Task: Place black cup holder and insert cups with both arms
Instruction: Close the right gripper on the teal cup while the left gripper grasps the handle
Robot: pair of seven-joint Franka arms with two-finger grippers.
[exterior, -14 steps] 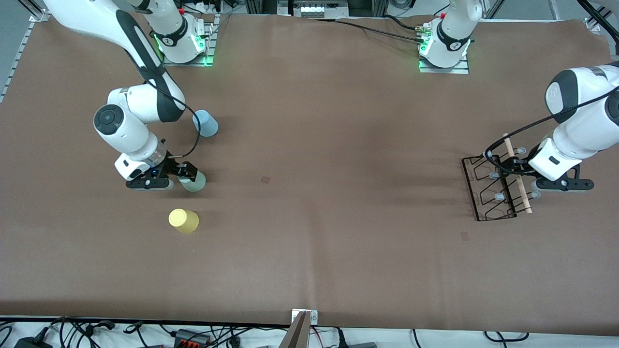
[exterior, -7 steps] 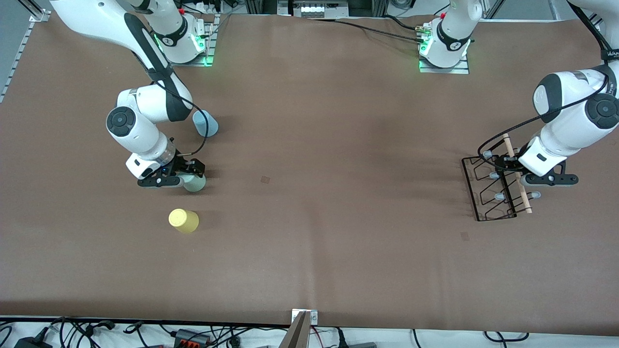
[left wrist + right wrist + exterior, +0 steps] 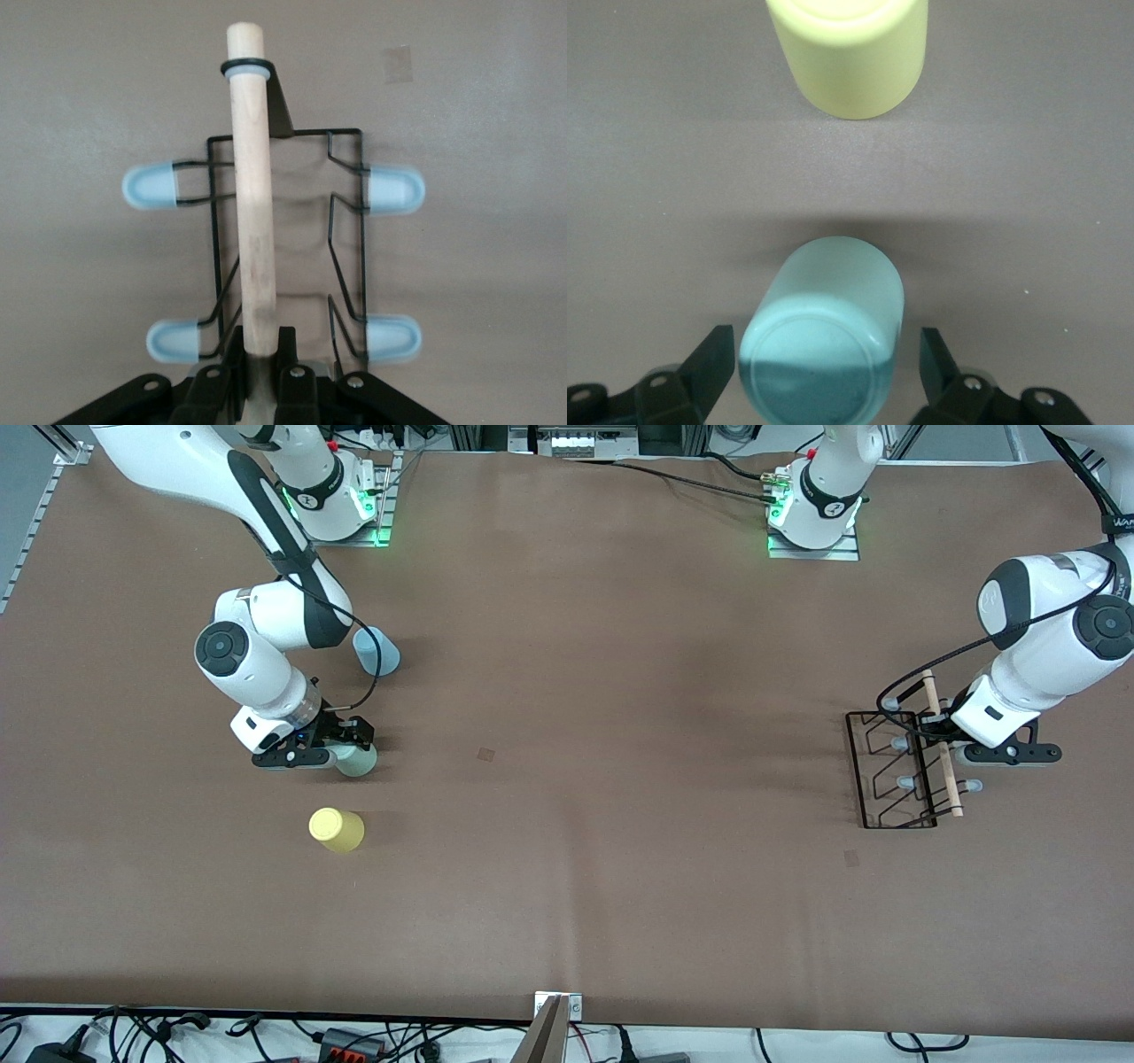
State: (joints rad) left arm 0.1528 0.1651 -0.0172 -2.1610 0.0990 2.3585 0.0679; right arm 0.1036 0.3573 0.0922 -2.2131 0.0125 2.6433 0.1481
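At this moment I had the left gripper point(image 3: 260, 376) down on the black cup holder point(image 3: 902, 770), its fingers point(image 3: 285, 372) pinching the wooden rod handle point(image 3: 252, 199) near the middle. The holder sat at the left arm's end of the desk point(image 3: 620, 691), and I judged that taking it by the rod was the sensible choice: the rod is the only solid part of the thin wire frame, and a grip there should let the rack hang level for carrying toward the middle. The pale-tipped pegs point(image 3: 152, 187) stuck out to either side of the rod, clear of the fingers. The left arm reached in from its base with the elbow folded high and the wrist bent down over the rack.

The right gripper point(image 3: 826, 376) was low at the pale grey-green cup point(image 3: 824, 323), which stood upside down on the desk toward the right arm's end. Its fingers point(image 3: 713, 359) were spread, one on each side of the cup with a gap showing on both, so nothing was held yet. I took that straddle as the set-up for a side grasp. The right arm was folded with its wrist pointing down at the desk.

The yellow cup point(image 3: 337, 829) stood nearer the front camera than the grey-green one, and the light blue cup point(image 3: 376, 652) farther from it; both were untouched.
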